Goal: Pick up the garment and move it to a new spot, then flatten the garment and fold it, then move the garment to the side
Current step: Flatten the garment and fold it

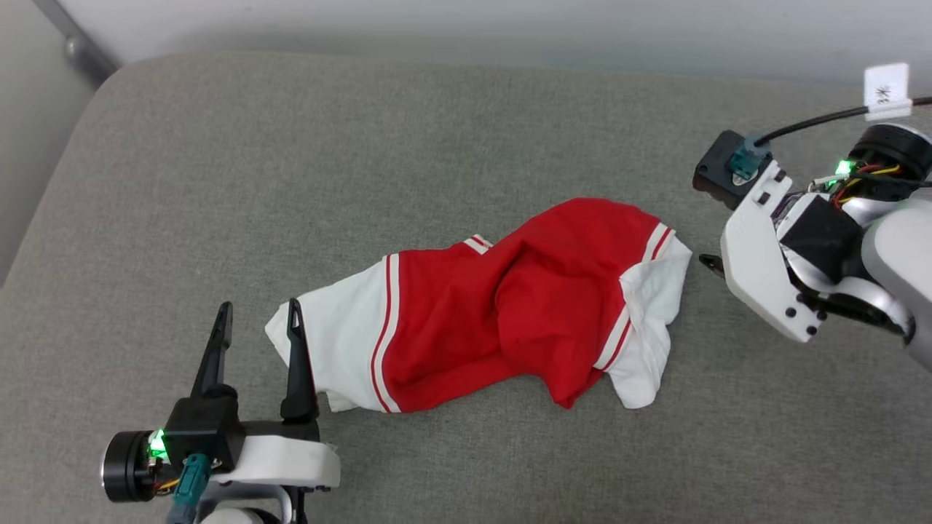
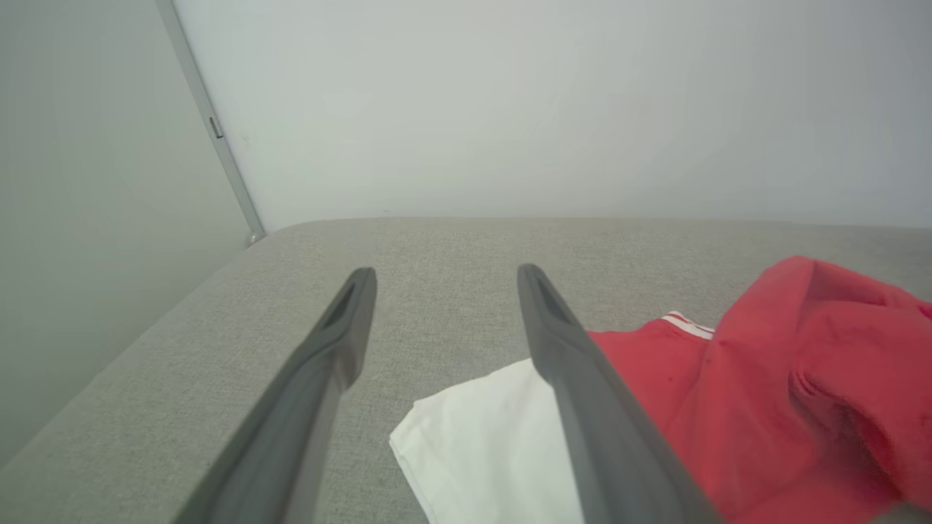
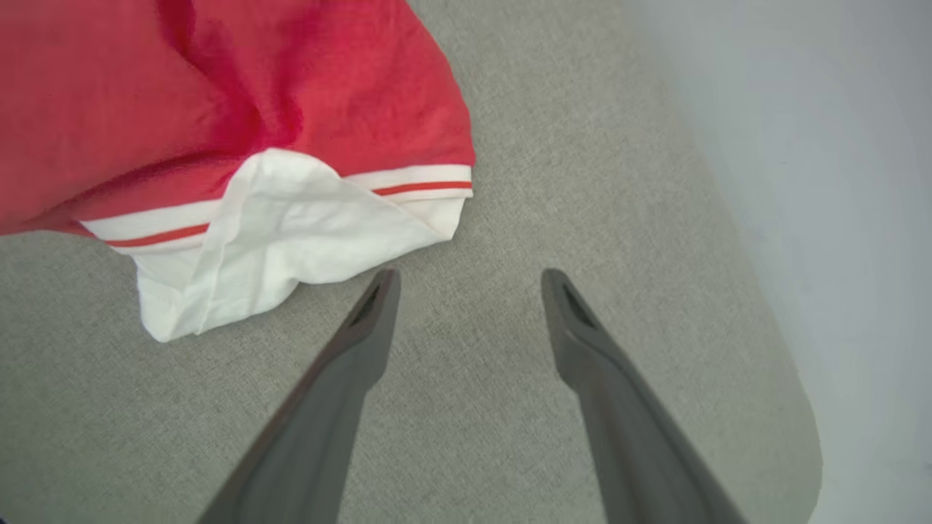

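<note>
Jersey T-shirt [image 1: 466, 320] crumpled, soft red knit, white sleeves, on grey woven cushion [image 1: 291, 182]. My left hand [image 1: 259, 306] spread wide, level at one sleeve; right hand [image 3: 470, 280] spread, tilted down beside the other.

Bright, even, diffuse indoor light in all three views, seemingly from overhead; no hard glare or hot spots. Faint, soft-edged shadows only: a thin dark rim under the garment [image 1: 510, 313] on the grey cushion [image 1: 291, 182], and deeper shade inside its red folds. Crisp and well focused in the head view, with a small green glow from indicator lights [image 1: 156, 444] near both wrists. Softer in both wrist views: dark fingers [image 2: 320, 378] blurred and out of focus close to the lens, red cloth hazy toward the frame edges. Mild wide-angle stretch at the borders. Pale wall [image 2: 510, 109] washed out, almost featureless.
</note>
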Tool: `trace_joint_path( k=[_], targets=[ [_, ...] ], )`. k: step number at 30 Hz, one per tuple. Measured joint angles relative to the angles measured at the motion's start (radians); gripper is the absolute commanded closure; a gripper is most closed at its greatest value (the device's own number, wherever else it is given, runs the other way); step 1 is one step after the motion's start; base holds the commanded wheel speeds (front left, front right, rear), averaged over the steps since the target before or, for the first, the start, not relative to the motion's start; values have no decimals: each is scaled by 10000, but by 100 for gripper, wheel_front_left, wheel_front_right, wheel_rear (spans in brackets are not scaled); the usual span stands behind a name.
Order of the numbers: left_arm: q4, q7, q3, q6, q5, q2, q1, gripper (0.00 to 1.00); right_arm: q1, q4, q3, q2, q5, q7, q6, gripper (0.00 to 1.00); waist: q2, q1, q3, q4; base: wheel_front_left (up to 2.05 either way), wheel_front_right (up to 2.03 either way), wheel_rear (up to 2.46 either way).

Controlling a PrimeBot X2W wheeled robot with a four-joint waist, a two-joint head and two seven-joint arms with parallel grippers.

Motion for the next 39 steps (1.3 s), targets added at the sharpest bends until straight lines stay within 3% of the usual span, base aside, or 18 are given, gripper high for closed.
trace_joint_path(
  k=[4, 8, 18, 19, 20, 29, 33, 39],
  targets=[
    [221, 0, 403, -562, 458, -677, -259, 0, -1034, 280, 1030, 61, 662, 1089, -2, 0, 0, 0, 532, 262, 0, 0, 0],
    [445, 0, 817, -1103, 874, -1342, -564, 0, -1469, 692, 1588, 180, 915, 1214, -2, 0, 0, 0, 1070, 533, 0, 0, 0],
    [876, 0, 1701, -2217, 1718, -2476, -854, 0, -1210, 963, 1793, 192, 727, 1442, -2, 0, 0, 0, 1990, 1094, 0, 0, 0],
    [920, 0, 1776, -2301, 1793, -2531, -854, 0, -1117, 863, 1764, 184, 581, 1480, -6, 56, 0, 0, 1986, 1103, 0, 0, 0],
    [980, 0, 1877, -2355, 1856, -2581, -851, 0, -1063, 782, 1760, 174, 474, 1465, -6, 100, 0, 0, 1954, 1096, 0, 0, 0],
    [1239, 0, 2644, -2752, 2249, -2836, -332, 0, -983, 428, 1954, -46, 527, -359, 0, 100, 0, 0, 1014, 672, 0, 0, 0],
    [1260, 0, 2949, -2903, 2378, -2867, 159, 0, -1017, -52, 1952, -692, 798, -1252, 0, 100, 0, 0, 430, 342, 0, 0, 0],
    [1235, 0, 3168, -3062, 2512, -2968, 708, 0, -102, -510, 1921, -2211, 1804, -2157, 0, 100, 1, -1, -210, -276, 0, 0, 0]
  ],
)
